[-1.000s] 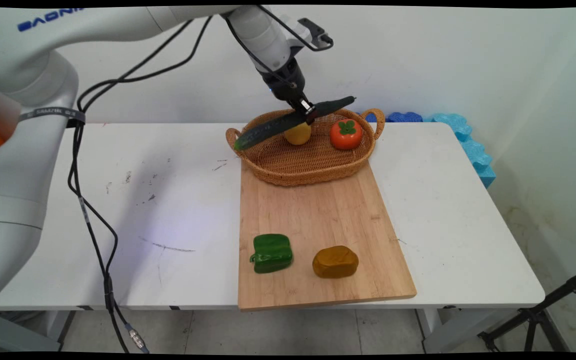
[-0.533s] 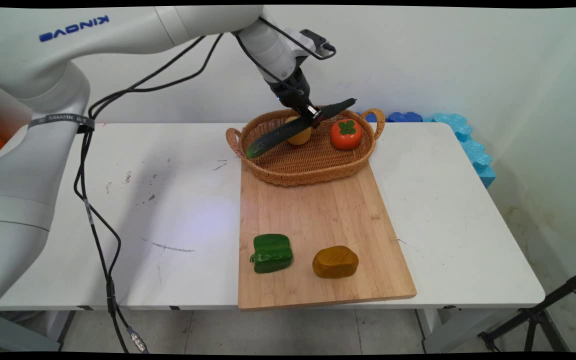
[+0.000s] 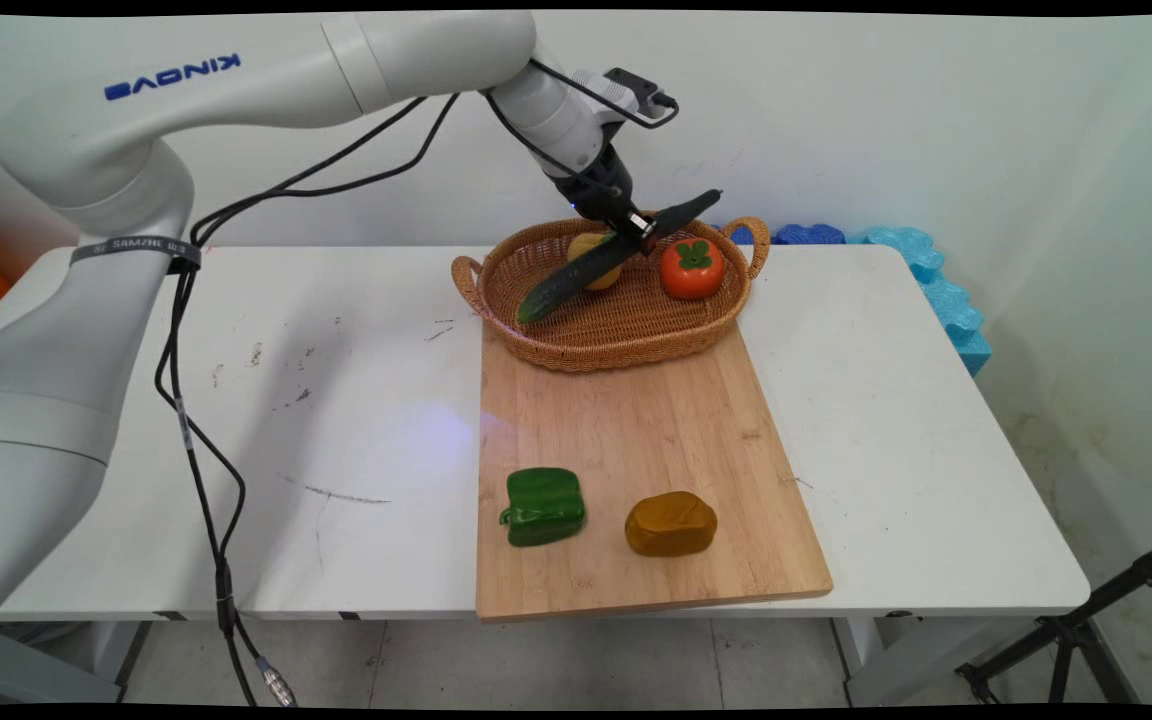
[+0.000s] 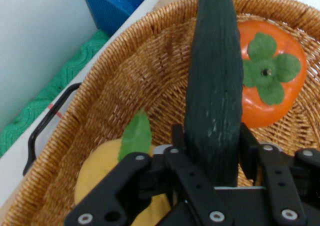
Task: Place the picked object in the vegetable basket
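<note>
My gripper is shut on a long dark green cucumber, held tilted over the wicker basket, its low end down to the left. In the hand view the cucumber runs up between my gripper's black fingers. A yellow fruit with a green leaf lies in the basket beneath it, and an orange persimmon sits to the right. In the main view the yellow fruit is partly hidden behind the cucumber, with the persimmon beside it.
A wooden cutting board lies in front of the basket, with a green bell pepper and a brown potato-like lump near its front. Blue foam pieces sit at the table's far right edge. Black cables hang at left.
The gripper moved right and slightly down with the cucumber. The cucumber tilted steeper, its low end sinking into the basket.
</note>
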{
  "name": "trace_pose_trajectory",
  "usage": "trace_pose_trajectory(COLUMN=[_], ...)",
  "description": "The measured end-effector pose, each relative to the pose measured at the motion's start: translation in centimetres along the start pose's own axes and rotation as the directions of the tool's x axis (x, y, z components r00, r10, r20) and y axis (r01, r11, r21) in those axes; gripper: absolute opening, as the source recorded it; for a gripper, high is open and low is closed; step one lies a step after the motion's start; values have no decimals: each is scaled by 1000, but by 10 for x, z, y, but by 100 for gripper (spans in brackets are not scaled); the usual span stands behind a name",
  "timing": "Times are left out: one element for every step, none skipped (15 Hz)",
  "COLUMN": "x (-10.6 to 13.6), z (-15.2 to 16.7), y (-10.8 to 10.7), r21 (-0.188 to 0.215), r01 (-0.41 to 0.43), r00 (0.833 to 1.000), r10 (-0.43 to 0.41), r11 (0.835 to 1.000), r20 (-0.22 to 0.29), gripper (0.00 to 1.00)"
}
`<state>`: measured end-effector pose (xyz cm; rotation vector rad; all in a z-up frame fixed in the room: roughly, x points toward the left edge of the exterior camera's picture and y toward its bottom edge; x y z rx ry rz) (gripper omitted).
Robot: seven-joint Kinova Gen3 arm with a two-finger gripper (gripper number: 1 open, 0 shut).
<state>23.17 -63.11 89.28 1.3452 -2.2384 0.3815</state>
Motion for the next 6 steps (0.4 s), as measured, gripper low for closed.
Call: trace_pose_trajectory(x=[0, 0, 0, 0, 0, 0], z=[2, 3, 5, 5, 5, 5], y=[-1, -1, -2, -2, -2, -1], r21=[0, 0, -1, -1, -1, -2], r01=[3, 6, 7, 7, 7, 5], r00=[1000, 1000, 1000, 999, 999, 999], r10=[-3, -6, -7, -7, -7, -5], r11=[1000, 1000, 1000, 1000, 1000, 1000], r20=[-9, -18, -27, -34, -41, -49], gripper=[100, 100, 100, 100, 100, 100])
